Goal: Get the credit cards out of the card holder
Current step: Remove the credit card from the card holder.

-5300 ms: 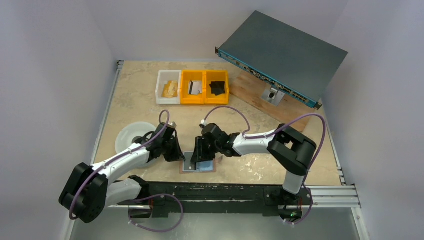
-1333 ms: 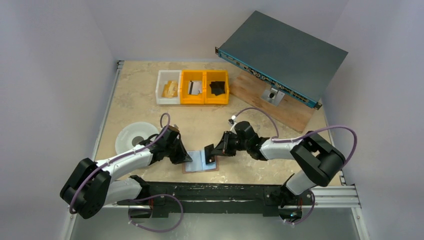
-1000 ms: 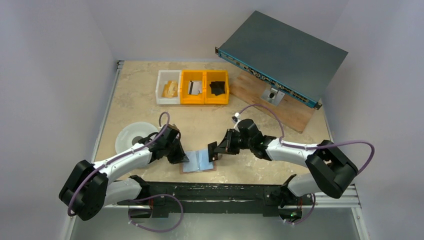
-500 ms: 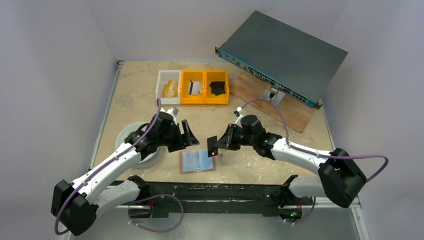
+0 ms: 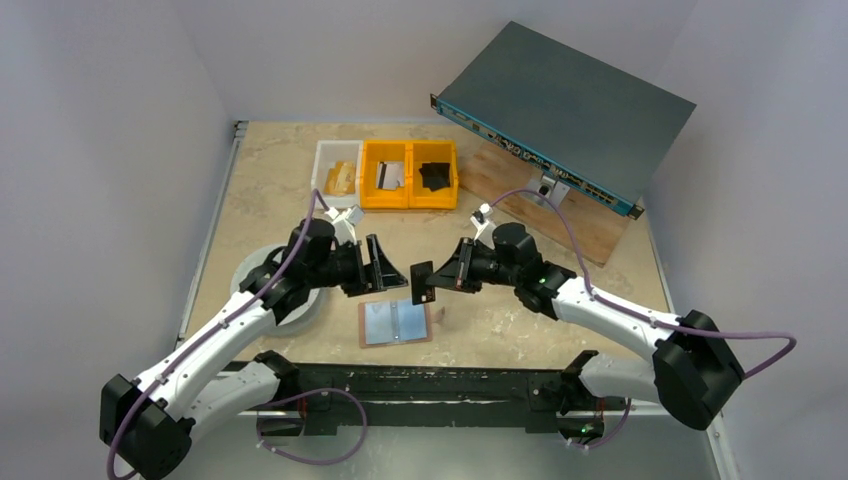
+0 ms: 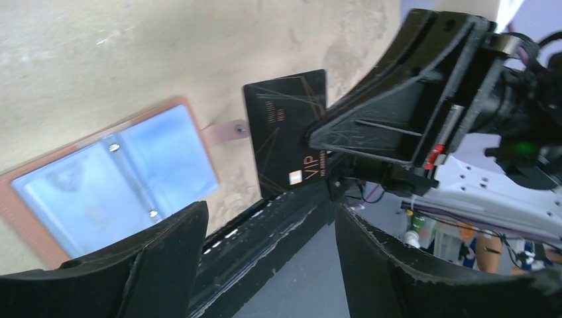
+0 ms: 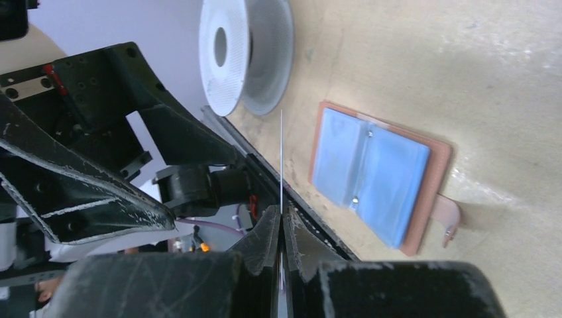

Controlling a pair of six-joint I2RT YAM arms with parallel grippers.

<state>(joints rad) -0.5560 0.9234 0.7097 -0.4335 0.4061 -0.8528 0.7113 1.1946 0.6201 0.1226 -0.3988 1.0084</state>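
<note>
The holder [image 5: 395,323] lies open and flat on the bench [image 5: 500,330] near its near edge, pale blue faces up, snap tab to the right. Just above its far right corner the right tool [image 5: 437,281] is clamped on a black card [image 6: 286,139], holding it upright in the air, clear of the holder. The left tool [image 5: 383,265] faces the card from the left, jaws wide apart and empty, not touching it. A white spool [image 7: 228,56] sits at the left.
</note>
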